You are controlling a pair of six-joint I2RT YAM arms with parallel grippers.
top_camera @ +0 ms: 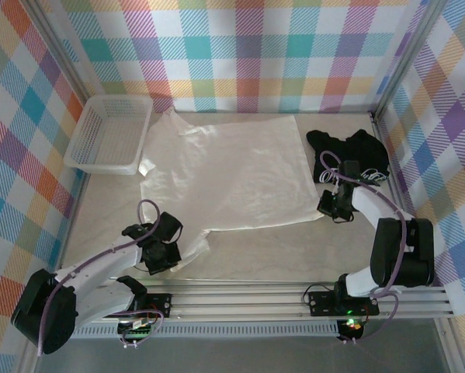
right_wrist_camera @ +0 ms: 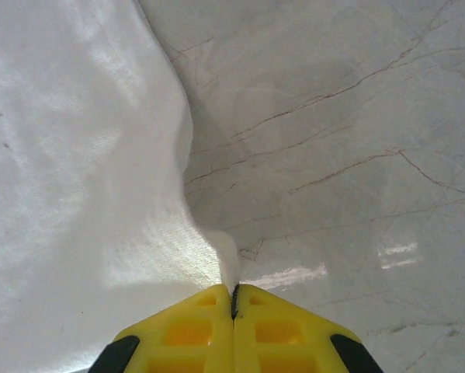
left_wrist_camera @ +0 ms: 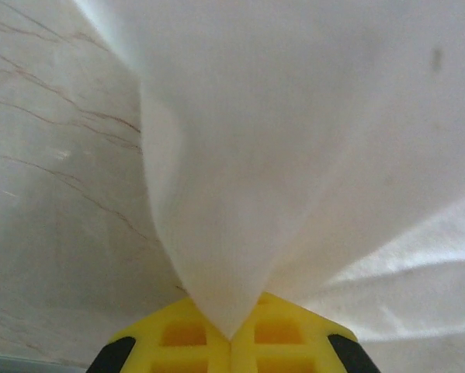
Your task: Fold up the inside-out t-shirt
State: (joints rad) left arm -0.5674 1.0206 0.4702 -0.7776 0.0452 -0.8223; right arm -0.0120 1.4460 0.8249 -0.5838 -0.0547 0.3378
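Lying spread across the middle of the marbled table (top_camera: 255, 256), the inside-out t-shirt (top_camera: 232, 175) is thin, cream-white and limp. A white basket (top_camera: 88, 151) sits at its far left, and a crumpled black t-shirt (top_camera: 348, 151) lies apart at the far right.

The left gripper (left_wrist_camera: 230, 338) has its yellow jaws pressed together on the shirt's near left corner, and the cloth rises from the pinch in a soft cone. The right gripper (right_wrist_camera: 234, 299) is likewise closed. Only a narrow sliver of the shirt's near right edge is caught between its tips, with bare table just to the right of it.

My judgement is that the fabric will handle as very light and wholly without stiffness — it drapes and puckers wherever it is lifted. It is not fragile. It should slide easily over the glossy tabletop, so a dragged fold may pull the rest of the shirt along.

The best holds look like the corners and hem, taken at both sides together so the edge between them stays straight. The right pinch looks shallow — thin cloth like this could slip out or give up only one layer, so a deeper bite seems safer.
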